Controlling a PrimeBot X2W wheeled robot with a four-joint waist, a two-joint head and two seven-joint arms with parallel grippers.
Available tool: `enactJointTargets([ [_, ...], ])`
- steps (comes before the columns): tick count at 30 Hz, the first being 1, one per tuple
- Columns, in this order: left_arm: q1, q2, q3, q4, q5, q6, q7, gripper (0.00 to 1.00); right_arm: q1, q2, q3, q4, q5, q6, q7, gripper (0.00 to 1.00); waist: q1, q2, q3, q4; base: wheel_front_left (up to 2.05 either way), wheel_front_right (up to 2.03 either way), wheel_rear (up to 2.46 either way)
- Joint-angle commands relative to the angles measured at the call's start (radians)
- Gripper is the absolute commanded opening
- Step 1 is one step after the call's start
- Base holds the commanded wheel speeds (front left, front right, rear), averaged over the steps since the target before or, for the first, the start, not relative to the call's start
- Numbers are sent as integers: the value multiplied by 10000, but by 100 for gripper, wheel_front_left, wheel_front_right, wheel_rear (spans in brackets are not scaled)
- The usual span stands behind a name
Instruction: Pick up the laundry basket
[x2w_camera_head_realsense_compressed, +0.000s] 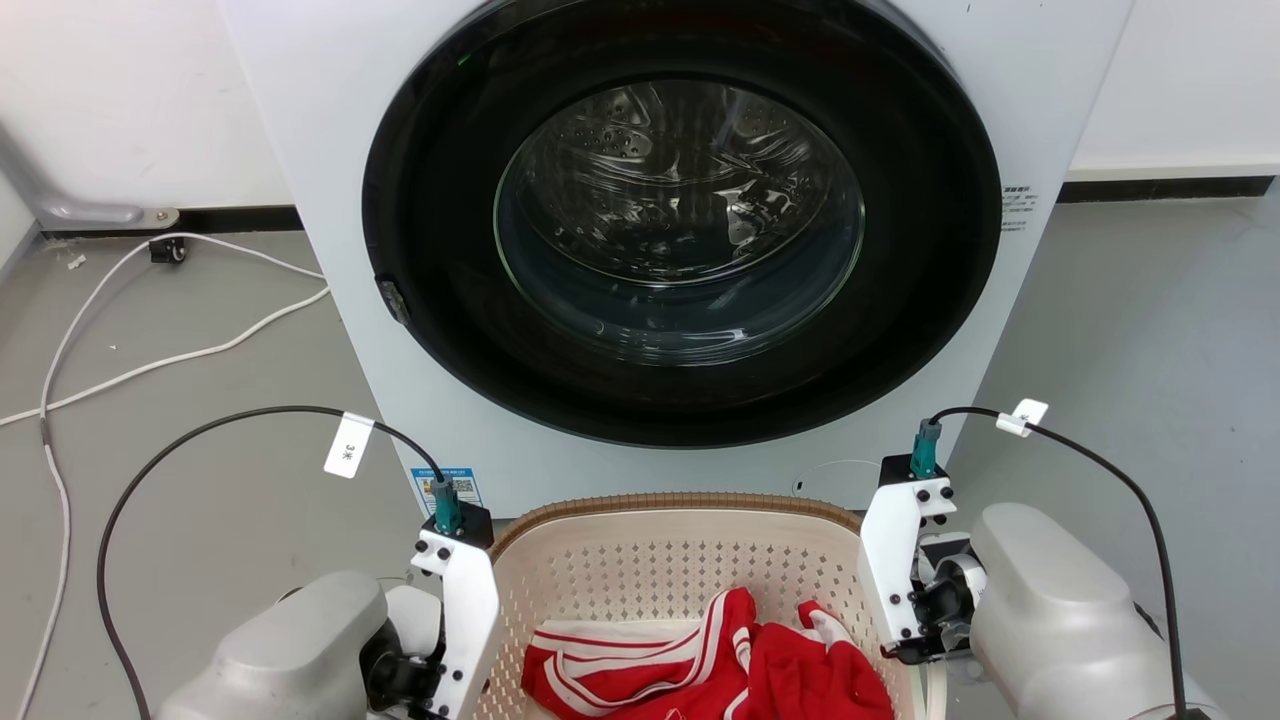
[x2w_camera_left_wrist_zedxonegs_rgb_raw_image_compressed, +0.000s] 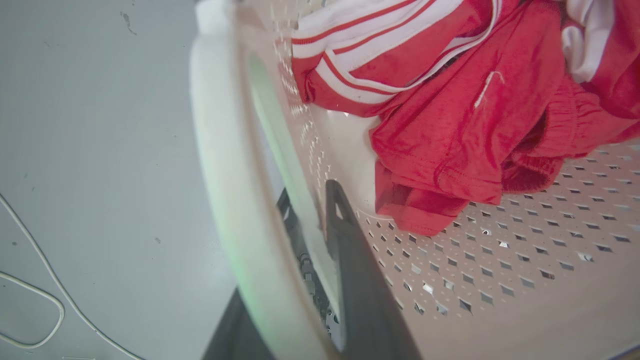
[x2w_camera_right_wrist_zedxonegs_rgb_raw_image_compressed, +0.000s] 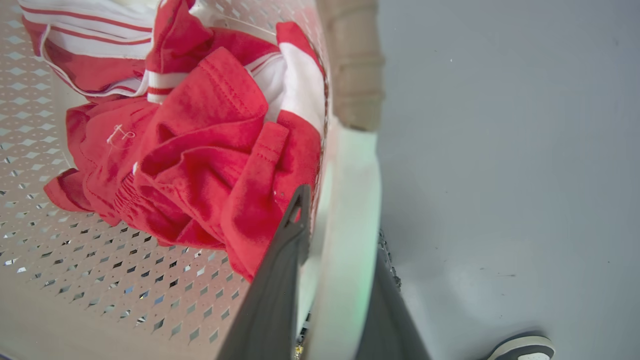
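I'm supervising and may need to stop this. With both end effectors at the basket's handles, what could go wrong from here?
The red clothing lies against the inner finger of the right end effector, so it may get pinched with the handle. The laundry basket stands close to the washing machine; an uneven lift could knock its front. A person's shoe is on the floor near that side.

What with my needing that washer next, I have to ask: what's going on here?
The robot is gripping the laundry basket in front of the closed washing machine. Its left gripper straddles the white left handle, its right gripper the right handle, each with one finger inside and one outside. Red and white clothes lie in the basket. Whether it is off the floor cannot be told.
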Motion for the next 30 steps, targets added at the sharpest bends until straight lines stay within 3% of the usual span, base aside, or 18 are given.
enactJointTargets([
  [1,164,218,-87,115,61,-19,112,0,18,-295,66,12,-7,-7,12,0,2,-1,7,0,0,0,0],
  [30,67,115,-109,312,-148,-19,513,0,-65,-287,339,239,304,-7,-223,0,2,-1,-121,94,0,0,0],
])
